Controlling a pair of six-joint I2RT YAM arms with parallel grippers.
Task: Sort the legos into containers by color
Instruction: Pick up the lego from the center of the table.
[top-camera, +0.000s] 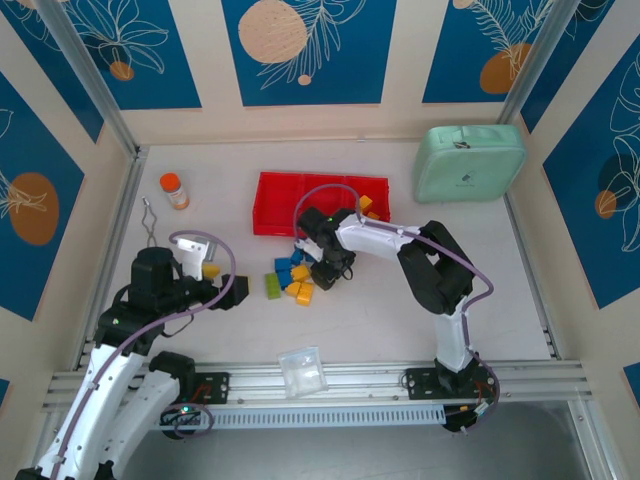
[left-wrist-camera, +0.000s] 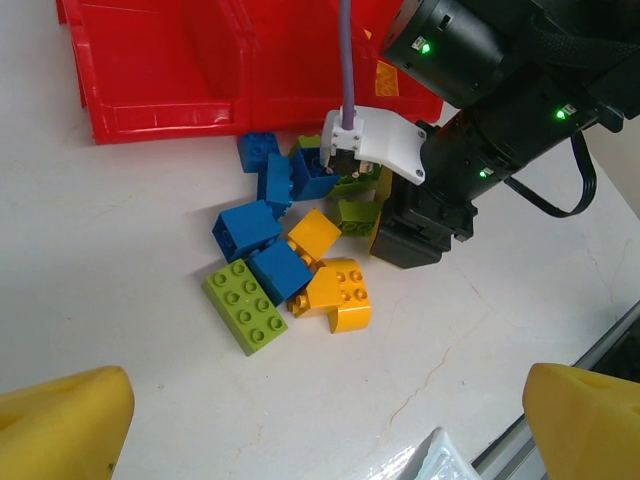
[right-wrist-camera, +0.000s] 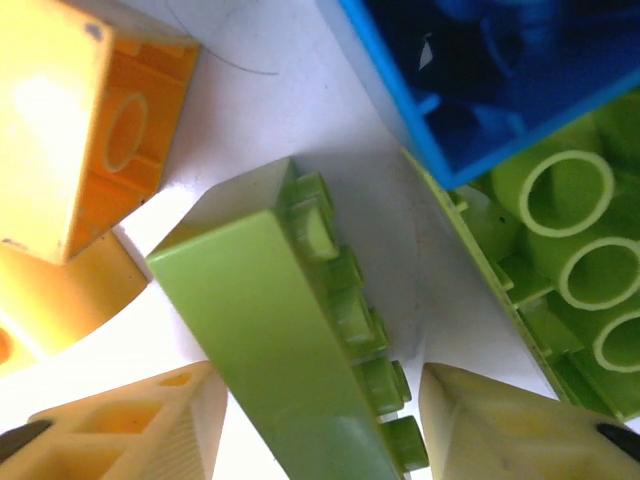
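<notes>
While the left gripper (left-wrist-camera: 325, 425) hangs with fingers wide apart, the right gripper (right-wrist-camera: 315, 410) flanks one green lego (right-wrist-camera: 270, 320), probably to lift it; whether it clamps, I cannot tell.

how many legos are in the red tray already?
2 yellow legos, both in the right compartment of the red tray: one, the other just nearer. The right arm may hide more.
</notes>
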